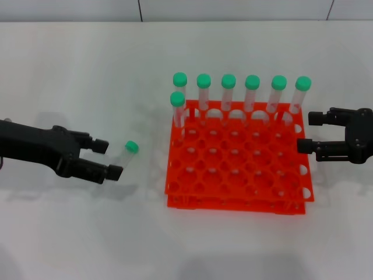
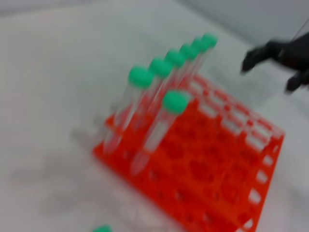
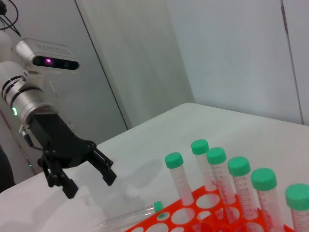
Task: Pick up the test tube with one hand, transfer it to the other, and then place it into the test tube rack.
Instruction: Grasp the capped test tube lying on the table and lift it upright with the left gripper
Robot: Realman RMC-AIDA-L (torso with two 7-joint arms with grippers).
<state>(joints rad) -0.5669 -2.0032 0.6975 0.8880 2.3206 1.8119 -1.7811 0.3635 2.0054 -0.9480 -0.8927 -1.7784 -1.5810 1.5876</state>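
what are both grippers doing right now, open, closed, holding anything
Left gripper: open, holding nothing, just short of the test tube lying on the table.
Right gripper: open, holding nothing, beside the test tube rack.

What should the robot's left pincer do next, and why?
Probably move forward and close on the loose test tube. The left pincer is open, the tube lies on the table just ahead of its fingertips, ungrasped. The right pincer waits open beside the test tube rack.
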